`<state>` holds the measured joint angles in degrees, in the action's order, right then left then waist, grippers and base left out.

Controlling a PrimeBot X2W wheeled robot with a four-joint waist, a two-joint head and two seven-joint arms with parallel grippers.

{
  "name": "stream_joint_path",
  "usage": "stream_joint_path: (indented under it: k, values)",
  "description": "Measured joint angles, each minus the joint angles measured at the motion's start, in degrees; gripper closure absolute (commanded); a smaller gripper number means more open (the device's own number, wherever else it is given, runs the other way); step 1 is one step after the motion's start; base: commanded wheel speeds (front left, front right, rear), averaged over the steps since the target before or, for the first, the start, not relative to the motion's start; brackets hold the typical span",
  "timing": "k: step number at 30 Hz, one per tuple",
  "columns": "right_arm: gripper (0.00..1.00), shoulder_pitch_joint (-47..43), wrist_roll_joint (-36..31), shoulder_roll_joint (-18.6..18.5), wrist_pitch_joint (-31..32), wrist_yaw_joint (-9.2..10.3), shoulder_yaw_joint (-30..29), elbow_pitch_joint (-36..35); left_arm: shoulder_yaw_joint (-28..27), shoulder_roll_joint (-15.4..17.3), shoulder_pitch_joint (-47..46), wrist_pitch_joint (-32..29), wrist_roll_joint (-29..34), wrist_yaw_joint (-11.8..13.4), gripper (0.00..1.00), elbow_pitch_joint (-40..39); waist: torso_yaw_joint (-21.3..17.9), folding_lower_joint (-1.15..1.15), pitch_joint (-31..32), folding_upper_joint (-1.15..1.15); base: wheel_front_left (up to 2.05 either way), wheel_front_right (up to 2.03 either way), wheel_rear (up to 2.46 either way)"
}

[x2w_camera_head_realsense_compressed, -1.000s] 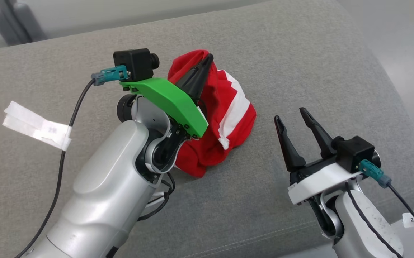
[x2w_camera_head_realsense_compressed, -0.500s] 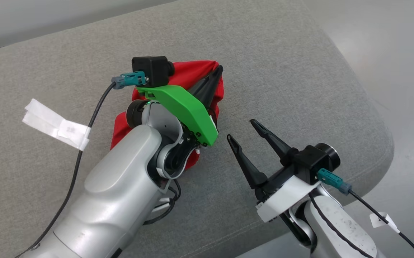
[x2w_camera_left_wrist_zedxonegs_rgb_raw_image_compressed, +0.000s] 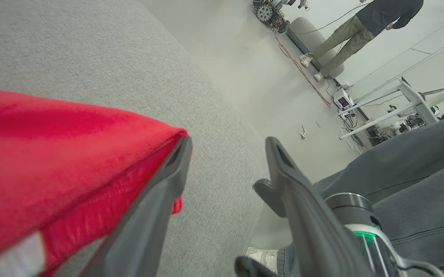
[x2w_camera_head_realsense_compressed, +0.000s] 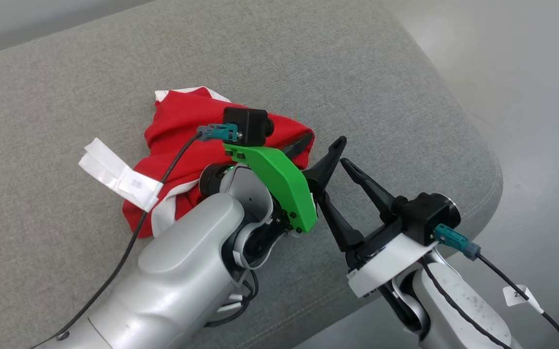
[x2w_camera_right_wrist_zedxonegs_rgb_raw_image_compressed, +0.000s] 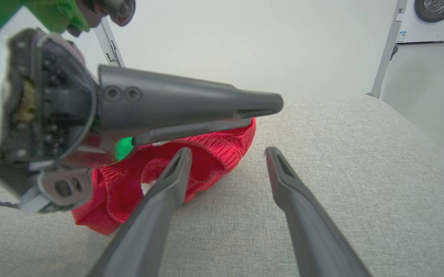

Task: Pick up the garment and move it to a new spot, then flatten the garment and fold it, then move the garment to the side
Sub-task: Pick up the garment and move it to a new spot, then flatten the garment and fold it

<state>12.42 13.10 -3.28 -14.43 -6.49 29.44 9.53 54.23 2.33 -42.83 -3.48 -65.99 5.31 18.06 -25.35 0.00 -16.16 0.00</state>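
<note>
The garment point(x2w_camera_head_realsense_compressed: 182, 126), red with white stripes, lies crumpled on the grey cushion point(x2w_camera_head_realsense_compressed: 357, 72). My left gripper point(x2w_camera_head_realsense_compressed: 326, 138) is open at the garment's right edge: one finger rests against the red cloth and the other points away over bare cushion. In the left wrist view, the garment point(x2w_camera_left_wrist_zedxonegs_rgb_raw_image_compressed: 52, 154) lies outside the left finger of that gripper point(x2w_camera_left_wrist_zedxonegs_rgb_raw_image_compressed: 228, 140), and nothing is between the jaws. My right gripper point(x2w_camera_head_realsense_compressed: 331, 178) is open just below and right of the left one, holding nothing. The right wrist view shows this gripper point(x2w_camera_right_wrist_zedxonegs_rgb_raw_image_compressed: 226, 152) pointing at the garment point(x2w_camera_right_wrist_zedxonegs_rgb_raw_image_compressed: 214, 154).
The cushion's rounded edge point(x2w_camera_head_realsense_compressed: 483, 160) drops to the pale floor on the right. A white tape tag point(x2w_camera_head_realsense_compressed: 119, 174) hangs on the left arm's cable. A person point(x2w_camera_left_wrist_zedxonegs_rgb_raw_image_compressed: 360, 27) stands far off, and another person's grey-trousered legs point(x2w_camera_left_wrist_zedxonegs_rgb_raw_image_compressed: 418, 184) are close by the cushion.
My left gripper has opened and let go of the garment, which now lies in a heap on the cushion. The head camera has turned right, and the two grippers have come close together.
</note>
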Motion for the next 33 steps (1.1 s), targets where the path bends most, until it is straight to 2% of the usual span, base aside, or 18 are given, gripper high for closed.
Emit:
stream_joint_path:
  k: [13,18,21,26,33]
  values:
    - [0.00,-0.62,1.58,0.02,0.00,0.04,-0.49,-0.02,4.36,0.26,-0.11,1.10,-3.91,-1.11,0.00,-4.15,5.11,0.00,0.57,0.00,0.00,0.00,0.00]
    - [0.00,-1.72,2.43,0.02,0.00,0.53,-0.94,0.48,6.39,0.24,-1.02,2.99,-2.56,-1.33,0.00,-5.65,7.96,0.00,1.48,0.00,0.00,0.00,0.00]
    - [0.00,-2.74,4.95,0.01,0.00,0.57,-1.57,0.80,6.24,0.25,-1.59,4.94,0.07,-1.15,0.00,-5.65,9.80,0.00,2.16,0.00,0.00,0.00,0.00]
    - [0.00,-4.14,7.42,0.03,0.00,1.12,-2.92,1.46,4.54,0.25,-0.97,8.14,0.32,-0.22,0.00,-5.63,12.98,0.00,3.27,0.00,0.00,0.00,0.00]
    - [0.00,-4.53,12.28,0.04,0.00,1.23,-5.44,2.31,3.52,0.81,4.48,11.22,1.90,0.79,0.00,-5.56,17.67,0.00,4.61,0.00,0.00,0.00,0.00]
